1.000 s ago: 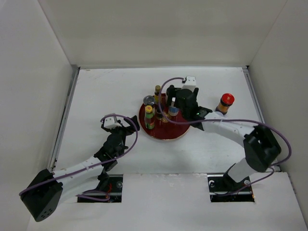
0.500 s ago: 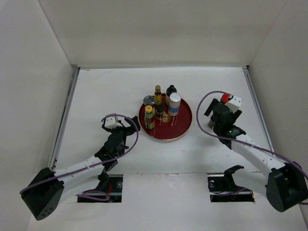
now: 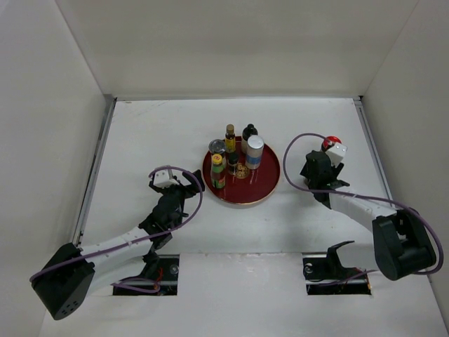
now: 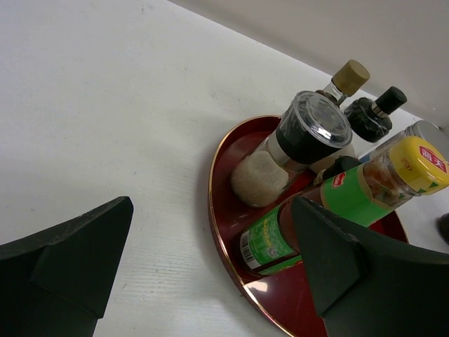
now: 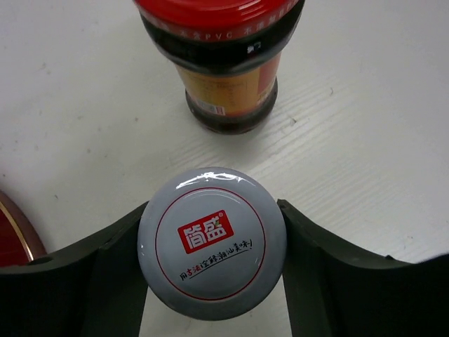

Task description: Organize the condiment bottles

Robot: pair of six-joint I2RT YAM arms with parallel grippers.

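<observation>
So the right gripper has its 2 fingers snug against either side of a grey-capped bottle; the round cap with a red logo fills the lower middle of the right wrist view. Can't tell whether that bottle is standing on the table or lifted off it, since only the cap shows. Just above it in that view is a red-capped jar with an orange label, standing on the table close by but not touching. From overhead, this pair sits right of centre, apart from the tray.

The left gripper is spread wide with nothing between its fingers, sitting lower left of the tray and pointed at it.

The other 6 bottles are bunched on the upper left part of the dark-red tray in the middle of the overhead frame:
- yellow-capped bottle with a green label, nearest the left gripper
- clear-lidded jar with white stuff inside, right beside it
- tan-capped bottle and black-capped bottle at the far edge
- small black-capped bottle in the middle of the bunch
- silver-capped bottle, the fattest, toward the right of the bunch
</observation>
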